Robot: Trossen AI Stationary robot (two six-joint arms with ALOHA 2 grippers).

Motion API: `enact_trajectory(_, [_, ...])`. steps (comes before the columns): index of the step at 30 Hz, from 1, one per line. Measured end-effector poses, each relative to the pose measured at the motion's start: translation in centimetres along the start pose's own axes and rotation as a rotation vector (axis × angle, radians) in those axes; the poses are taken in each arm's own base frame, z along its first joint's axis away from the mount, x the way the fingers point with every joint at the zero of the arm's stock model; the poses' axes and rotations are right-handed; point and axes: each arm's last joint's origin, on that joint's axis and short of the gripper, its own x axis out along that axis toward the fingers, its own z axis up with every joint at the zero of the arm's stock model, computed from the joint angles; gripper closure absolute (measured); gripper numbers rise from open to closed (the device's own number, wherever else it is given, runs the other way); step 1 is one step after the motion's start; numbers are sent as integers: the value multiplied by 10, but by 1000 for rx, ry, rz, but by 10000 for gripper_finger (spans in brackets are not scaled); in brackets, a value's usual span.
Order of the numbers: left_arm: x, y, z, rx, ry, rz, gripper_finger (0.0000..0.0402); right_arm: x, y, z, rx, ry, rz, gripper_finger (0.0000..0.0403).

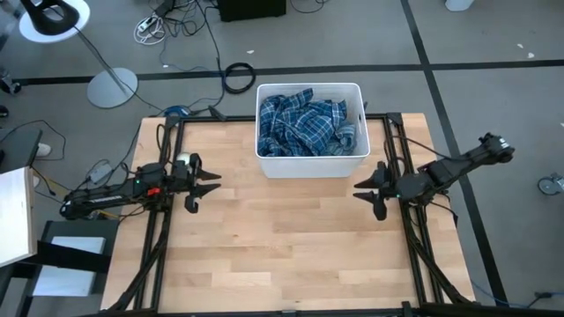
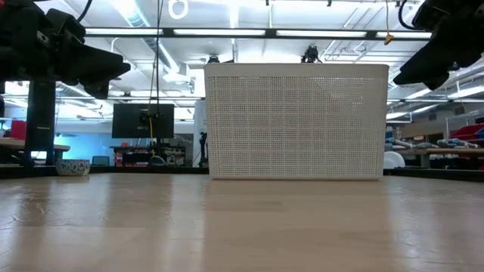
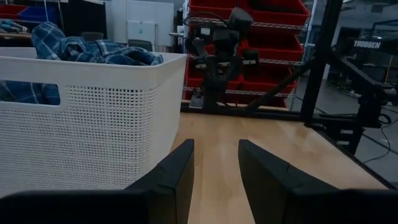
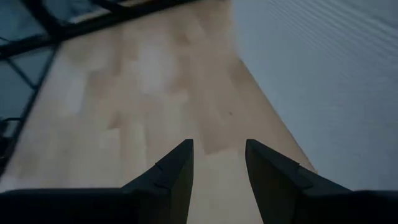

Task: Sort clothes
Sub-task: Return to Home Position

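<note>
Blue-and-white plaid shirts [image 1: 306, 124] lie bunched inside the white plastic bin [image 1: 311, 165] at the table's far middle; they also show over the bin's rim in the left wrist view [image 3: 81, 48]. No turquoise, navy or grey garment is in view. My left gripper [image 1: 210, 186] is open and empty above the table's left side, pointing right. My right gripper [image 1: 365, 195] is open and empty at the table's right side, pointing left, near the bin's right near corner.
The bin's mesh wall [image 2: 295, 121] stands across the middle of the low view. Bare wooden tabletop [image 1: 282, 246] lies between the arms and toward the near edge. Black frame rails [image 1: 397, 141] run along both table sides.
</note>
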Motion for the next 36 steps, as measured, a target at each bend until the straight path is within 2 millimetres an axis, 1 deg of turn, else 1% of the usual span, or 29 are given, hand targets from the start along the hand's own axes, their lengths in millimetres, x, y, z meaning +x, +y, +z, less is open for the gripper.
enact_trajectory(3, [0, 0, 0, 0, 0, 0, 270, 3, -2, -9, -16, -48, 75, 257])
enact_trajectory(6, [0, 0, 0, 0, -1, 0, 270, 0, -9, -18, -5, -76, 132, 257])
enact_trajectory(14, [0, 0, 0, 0, -1, 1, 270, -25, -30, -24, 1, -271, 229, 257])
enact_trajectory(17, [0, 0, 0, -1, -1, 1, 270, -24, -28, -25, -22, -265, 262, 257])
enact_trajectory(20, [0, 0, 2, 1, -17, 0, 270, -18, -28, -29, 0, -272, 265, 257])
enact_trajectory(24, [0, 0, 3, 3, -32, -2, 270, -7, -26, -36, 8, -308, 302, 257])
enact_trajectory(28, [0, 0, 4, 5, -46, -3, 270, 1, -30, -42, 15, -305, 256, 257])
enact_trajectory(32, [0, 0, 4, 5, -45, -3, 270, 3, -35, -39, 18, -322, 214, 257])
enact_trajectory(36, [0, 0, 4, 5, -45, -3, 270, 4, -40, -37, 14, -320, 217, 257])
